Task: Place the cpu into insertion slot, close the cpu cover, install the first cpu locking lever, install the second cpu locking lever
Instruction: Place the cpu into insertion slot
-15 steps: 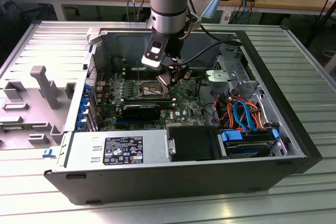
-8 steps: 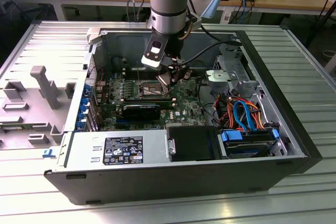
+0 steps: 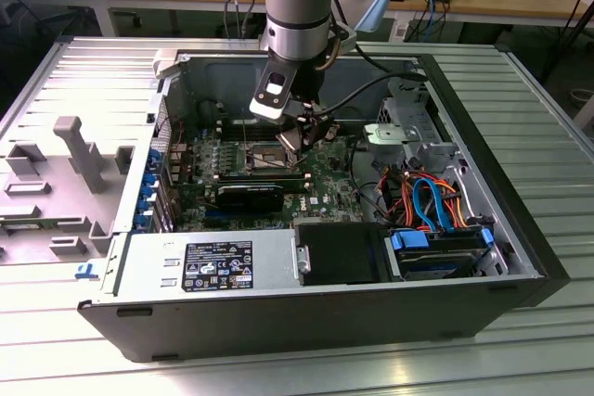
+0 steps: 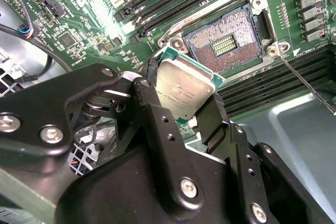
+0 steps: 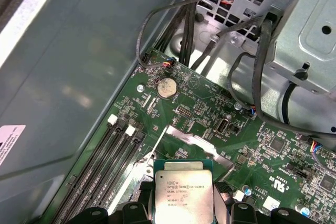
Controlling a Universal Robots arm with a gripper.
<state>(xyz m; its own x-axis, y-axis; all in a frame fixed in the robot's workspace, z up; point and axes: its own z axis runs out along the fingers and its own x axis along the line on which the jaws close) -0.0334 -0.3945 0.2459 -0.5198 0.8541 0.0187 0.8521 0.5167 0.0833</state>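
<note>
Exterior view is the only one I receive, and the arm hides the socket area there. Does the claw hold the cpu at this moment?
Observer: Yes. In the second wrist view the claw is shut on the cpu, gripping two opposite edges.
Operator: Is the insertion slot free?
Observer: Yes. The insertion slot is uncovered and empty, its contacts bare; the cpu hangs tilted, not seated.
Operator: Which face of the cpu can be seen?
Observer: In the first wrist view its silver metal top faces the wrist camera.
</note>
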